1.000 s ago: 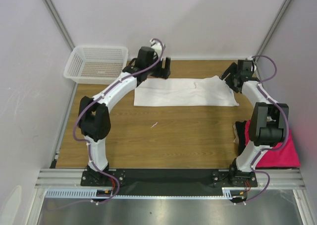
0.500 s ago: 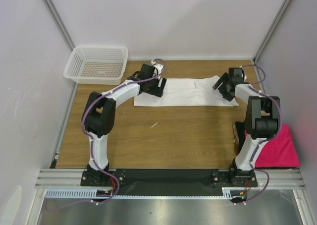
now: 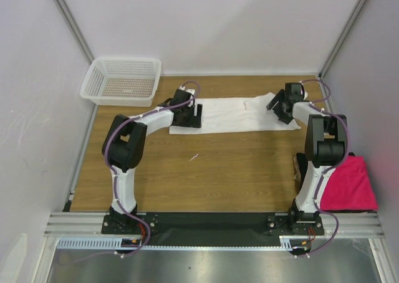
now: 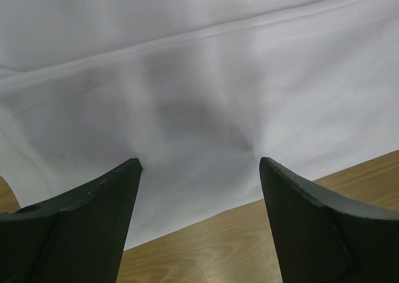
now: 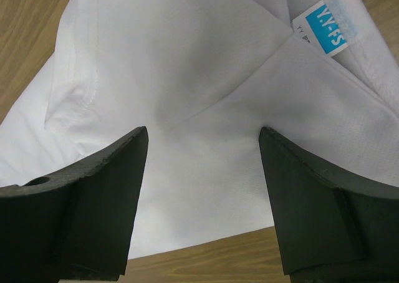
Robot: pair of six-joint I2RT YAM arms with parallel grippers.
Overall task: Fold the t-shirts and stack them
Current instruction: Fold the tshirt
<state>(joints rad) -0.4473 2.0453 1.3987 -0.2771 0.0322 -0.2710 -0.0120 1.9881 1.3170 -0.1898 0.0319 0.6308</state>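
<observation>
**Position.** The white shirt [image 3: 237, 113] lies flat as a long strip across the far side of the table [image 3: 206, 171]. The pink shirt [image 3: 349, 183] sits well apart at the near right edge. The basket [image 3: 121, 80] stands at the far left corner.

**Grippers.** The left gripper [image 3: 189, 115] is over the strip's left end and the right gripper [image 3: 278, 104] is over its right end, near the tag [image 5: 330, 30]. Both stand wide open and hold nothing. In each wrist view, cloth fills the gap between the fingers and the strip's edge runs close below the tips, with bare wood beyond it.

**Assessment.** The step in hand appears to be sliding and turning the strip on the table with both open grippers pressed on its ends.

**Recommendations.**
- Move both arms together.
- Keep both pairs of fingers pressed on the cloth, so that every layer slides rather than the top sheet only.
- On the right, clear the loose sleeve hem while sliding.
- Press evenly on both sides and keep the cloth lightly taut between the arms.
- Keep the strip flat on the wood, or the fold is likely to skew.
</observation>
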